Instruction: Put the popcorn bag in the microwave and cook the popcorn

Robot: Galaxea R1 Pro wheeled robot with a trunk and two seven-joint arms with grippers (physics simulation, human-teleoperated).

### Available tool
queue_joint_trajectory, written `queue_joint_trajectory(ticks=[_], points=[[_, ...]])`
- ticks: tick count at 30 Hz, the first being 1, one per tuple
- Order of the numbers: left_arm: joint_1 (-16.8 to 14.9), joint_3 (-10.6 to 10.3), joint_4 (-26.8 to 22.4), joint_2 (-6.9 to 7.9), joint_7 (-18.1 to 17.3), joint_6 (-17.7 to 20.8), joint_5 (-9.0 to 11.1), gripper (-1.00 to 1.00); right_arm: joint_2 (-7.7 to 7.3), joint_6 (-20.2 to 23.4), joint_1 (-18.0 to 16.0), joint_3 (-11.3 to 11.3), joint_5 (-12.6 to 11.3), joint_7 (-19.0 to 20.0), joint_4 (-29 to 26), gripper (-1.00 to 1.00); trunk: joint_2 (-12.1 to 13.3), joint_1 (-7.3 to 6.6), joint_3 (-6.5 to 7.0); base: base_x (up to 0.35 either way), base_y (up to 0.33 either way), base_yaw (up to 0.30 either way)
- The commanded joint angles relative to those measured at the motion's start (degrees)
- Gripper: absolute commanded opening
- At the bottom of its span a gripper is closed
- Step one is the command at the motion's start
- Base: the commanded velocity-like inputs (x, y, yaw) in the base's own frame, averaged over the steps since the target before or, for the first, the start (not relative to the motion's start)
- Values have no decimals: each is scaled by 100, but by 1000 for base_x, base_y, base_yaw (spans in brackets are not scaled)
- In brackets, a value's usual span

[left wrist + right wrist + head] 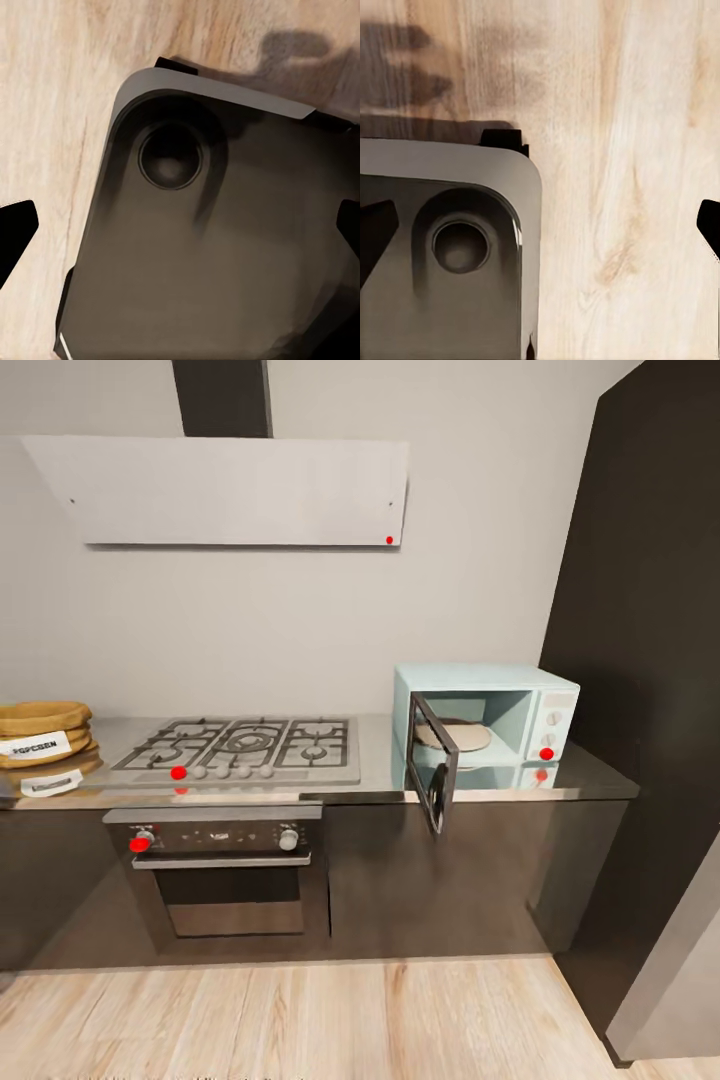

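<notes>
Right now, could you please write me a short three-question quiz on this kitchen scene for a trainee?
1. True or false: the microwave door is shut.
2. Which stands between the popcorn bag and the microwave on the countertop? A) a sink B) the gas hob C) a kettle
3. Fill in: in both wrist views, the left claw and right claw hang over the wooden ____.

Key: 1 false, the door hangs open with the turntable plate showing. 2 B. 3 floor.
</notes>
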Motion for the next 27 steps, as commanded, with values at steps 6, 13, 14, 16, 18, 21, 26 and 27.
queue_joint_trajectory(ticks=[6,13,14,16,18,21,26,27], points=[[0,-7,-5,-5,9,-18,17,100,156,-14,-8,-6,25,-68,18,100,-3,0,-5,0,0,288],[0,-11,-5,-4,10,-20,6,100,201,-20,-8,-6,14,-364,18,100,-3,0,-5,0,0,300],[1,-13,-5,-3,10,-20,6,100,205,-21,-8,-6,14,-397,18,100,-3,0,-5,0,0,300],[0,-9,-5,-2,10,-20,6,100,209,-23,-8,-6,14,-439,18,100,-3,0,-5,0,0,300],[1,-8,-5,-2,10,-20,6,100,210,-23,-8,-6,18,-452,18,100,-3,0,-5,0,0,300],[1,-8,-5,-2,10,-20,10,100,254,-17,-8,-6,22,-456,18,100,-3,0,-5,0,0,300],[1,-8,-5,-8,10,-20,14,100,288,-15,-8,-6,23,-456,18,100,-3,0,-5,0,0,300],[-1,-8,-5,-9,10,-20,14,100,288,-15,-8,-6,23,-457,18,100,-3,0,-5,0,0,300]])
